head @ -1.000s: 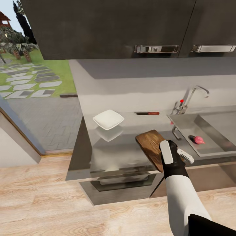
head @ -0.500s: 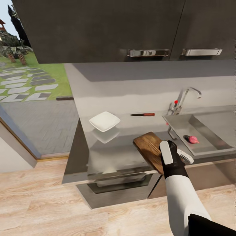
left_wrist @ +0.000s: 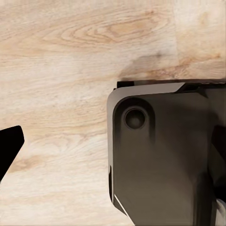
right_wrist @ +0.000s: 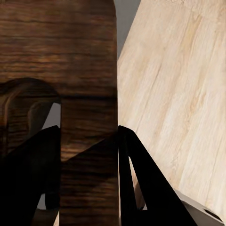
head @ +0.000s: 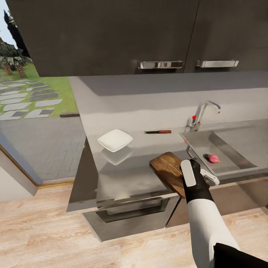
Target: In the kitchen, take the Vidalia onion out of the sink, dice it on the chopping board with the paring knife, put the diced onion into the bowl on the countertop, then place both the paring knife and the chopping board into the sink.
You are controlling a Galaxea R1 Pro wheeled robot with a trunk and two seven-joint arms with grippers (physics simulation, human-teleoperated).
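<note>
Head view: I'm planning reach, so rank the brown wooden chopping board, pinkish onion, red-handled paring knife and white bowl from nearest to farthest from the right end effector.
1. Brown wooden chopping board: at the right end effector, countertop's front edge.
2. Pinkish-red round onion: in the sink, to its right.
3. Red-handled paring knife: by the back wall.
4. White squarish bowl: far left.

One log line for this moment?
right gripper: shut on brown wooden chopping board | pinkish-red onion: in grey sink

Chopping board (head: 168, 171) dark grained wood; countertop (head: 126, 171) smooth grey, faintly reflective; sink (head: 223, 149) matte metal; floor (head: 44, 230) pale wood.
</note>
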